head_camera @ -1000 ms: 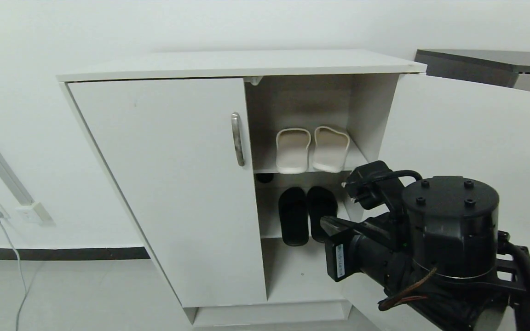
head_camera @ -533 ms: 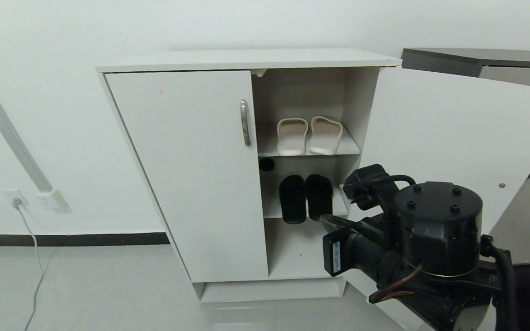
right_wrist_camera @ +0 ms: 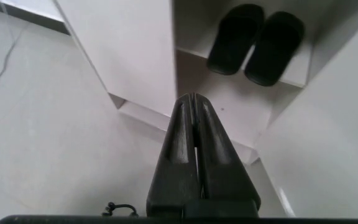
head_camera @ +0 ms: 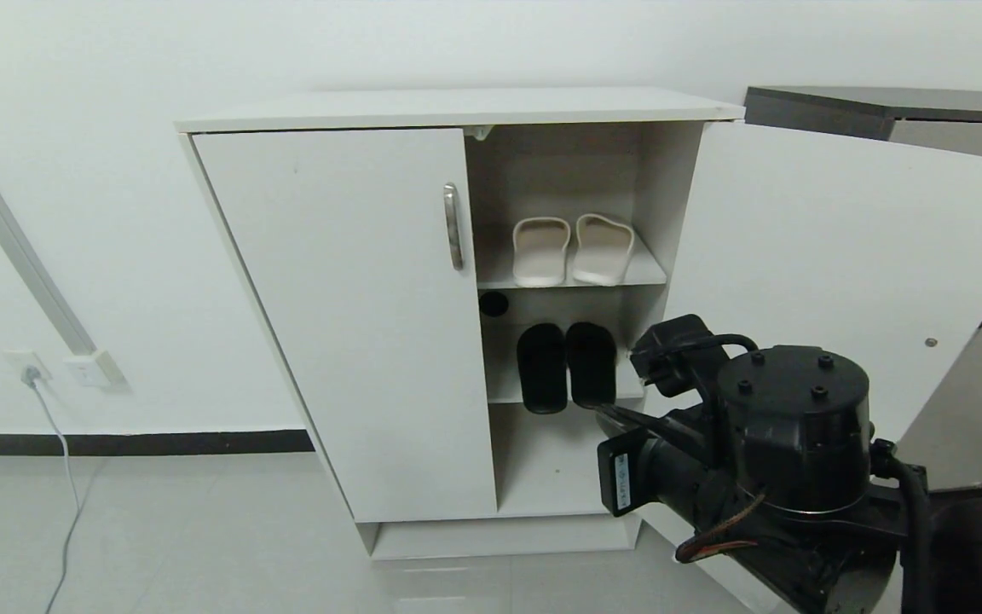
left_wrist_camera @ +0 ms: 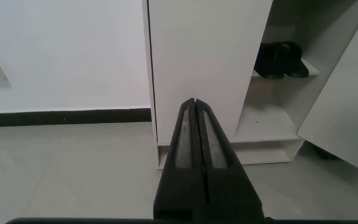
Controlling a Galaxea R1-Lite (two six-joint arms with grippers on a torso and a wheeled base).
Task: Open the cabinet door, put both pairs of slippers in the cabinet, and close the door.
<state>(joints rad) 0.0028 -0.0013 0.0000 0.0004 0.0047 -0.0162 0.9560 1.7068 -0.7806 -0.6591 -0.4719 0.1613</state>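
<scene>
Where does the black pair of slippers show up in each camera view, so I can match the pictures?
Head view: black slippers on the middle shelf, below the white slippers, right of the closed door.
Left wrist view: black slippers on that shelf, past the edge of the closed door.
Right wrist view: black slippers on that shelf, beside the closed door.
Shared landmark: the closed door, next to the pair in every view.

Lying on the top shelf (head_camera: 651, 274): two white slippers (head_camera: 542, 254), side by side. Lying on the shelf below (head_camera: 501, 393): two black slippers (head_camera: 542, 368), close together. Standing on the grey floor (head_camera: 201, 529): the cabinet (head_camera: 355, 298).
</scene>
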